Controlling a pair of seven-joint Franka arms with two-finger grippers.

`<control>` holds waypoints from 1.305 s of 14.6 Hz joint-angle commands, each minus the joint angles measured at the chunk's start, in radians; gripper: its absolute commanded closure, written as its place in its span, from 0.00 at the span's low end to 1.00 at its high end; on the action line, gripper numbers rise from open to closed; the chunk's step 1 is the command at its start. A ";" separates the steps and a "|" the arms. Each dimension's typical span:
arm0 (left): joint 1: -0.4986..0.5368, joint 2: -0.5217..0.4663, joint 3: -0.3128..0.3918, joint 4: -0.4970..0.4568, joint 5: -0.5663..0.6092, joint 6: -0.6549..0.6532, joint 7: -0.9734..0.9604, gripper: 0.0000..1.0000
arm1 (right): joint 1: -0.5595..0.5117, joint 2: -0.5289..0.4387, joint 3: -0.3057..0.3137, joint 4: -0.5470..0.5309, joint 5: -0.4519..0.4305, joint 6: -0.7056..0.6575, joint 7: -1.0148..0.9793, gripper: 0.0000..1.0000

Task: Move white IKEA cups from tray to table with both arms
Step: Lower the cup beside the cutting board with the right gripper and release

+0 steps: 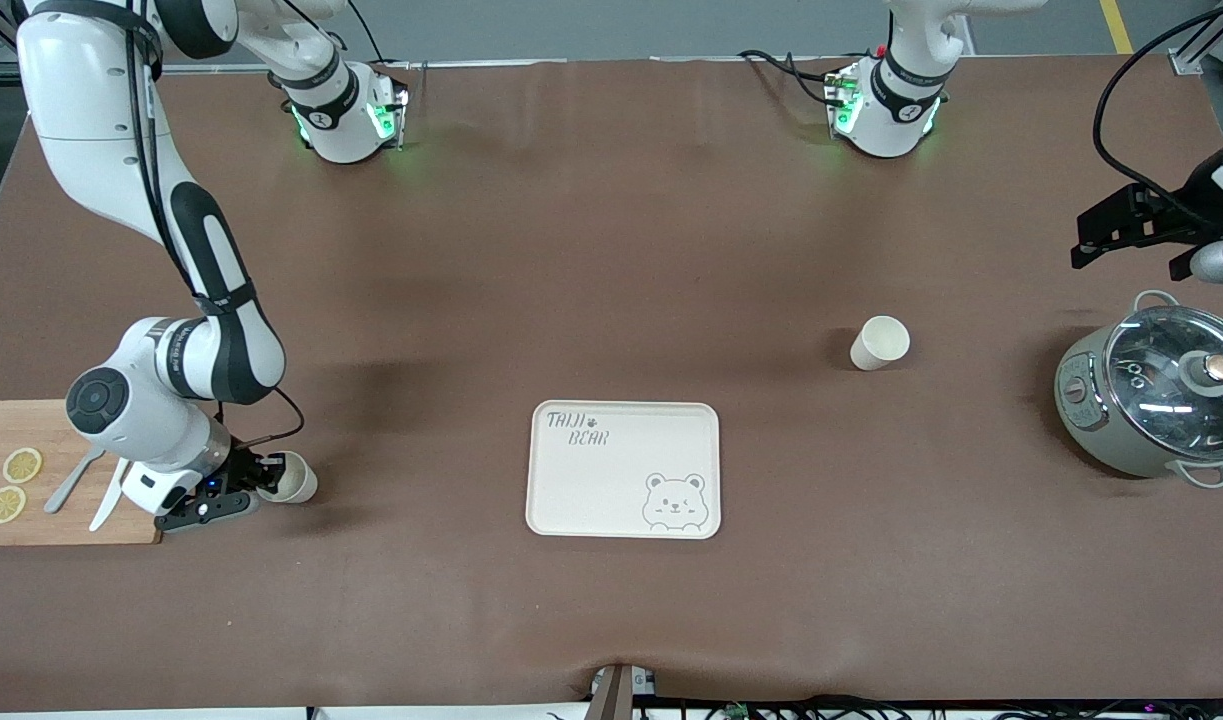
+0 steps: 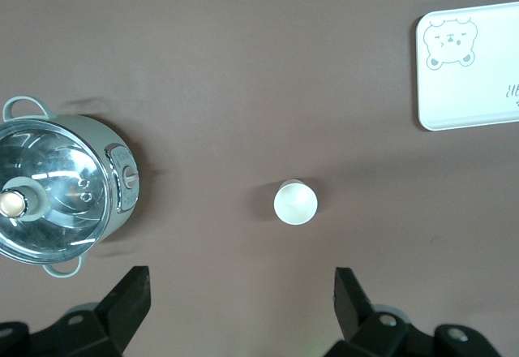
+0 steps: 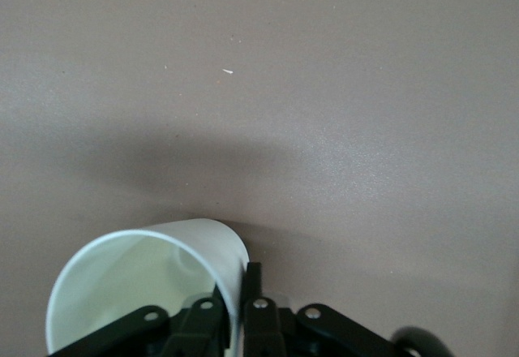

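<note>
One white cup (image 1: 294,478) is at the right arm's end of the table, beside the cutting board. My right gripper (image 1: 261,484) is shut on its wall. In the right wrist view the cup (image 3: 138,280) is tilted, and my right gripper (image 3: 239,308) has one finger inside the rim and one outside. The other white cup (image 1: 879,343) stands upright on the table toward the left arm's end; it also shows in the left wrist view (image 2: 295,202). My left gripper (image 1: 1101,238) is high over the table by the pot, open and empty (image 2: 241,300).
The bear-printed tray (image 1: 611,480) lies mid-table, nearer the front camera than the standing cup; it shows in the left wrist view (image 2: 478,89). A grey pot with glass lid (image 1: 1156,395) stands at the left arm's end. A wooden cutting board (image 1: 61,520) holds lemon slices and cutlery.
</note>
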 commanded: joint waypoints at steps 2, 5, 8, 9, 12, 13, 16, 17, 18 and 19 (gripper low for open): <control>-0.002 0.004 0.000 0.009 0.024 -0.029 0.019 0.00 | -0.013 0.001 0.011 0.003 0.008 0.011 -0.046 0.00; -0.003 0.004 -0.012 0.008 0.046 -0.049 0.019 0.00 | -0.014 -0.002 0.011 0.009 0.008 0.006 -0.053 0.00; -0.003 -0.001 -0.014 0.011 0.046 -0.049 0.004 0.00 | -0.022 -0.007 0.009 0.029 0.006 -0.004 -0.053 0.00; -0.003 -0.003 -0.014 0.014 0.047 -0.048 0.004 0.00 | -0.025 -0.008 0.009 0.044 0.006 -0.012 -0.053 0.00; -0.008 -0.003 -0.014 0.015 0.043 -0.048 0.001 0.00 | -0.039 -0.014 0.009 0.160 0.005 -0.198 -0.053 0.00; -0.008 -0.004 -0.014 0.015 0.040 -0.048 -0.010 0.00 | -0.050 -0.018 0.009 0.220 0.002 -0.295 -0.053 0.00; -0.006 -0.004 -0.012 0.017 0.041 -0.048 -0.010 0.00 | -0.057 -0.019 0.005 0.394 -0.008 -0.566 -0.049 0.00; -0.006 -0.004 -0.012 0.017 0.041 -0.048 -0.010 0.00 | -0.057 -0.019 -0.001 0.441 -0.008 -0.643 -0.046 0.00; -0.006 -0.004 -0.012 0.017 0.043 -0.048 -0.010 0.00 | -0.057 -0.021 -0.011 0.492 -0.008 -0.714 -0.041 0.00; -0.005 -0.004 -0.011 0.018 0.044 -0.048 -0.010 0.00 | -0.051 -0.021 -0.026 0.545 -0.009 -0.792 -0.037 0.00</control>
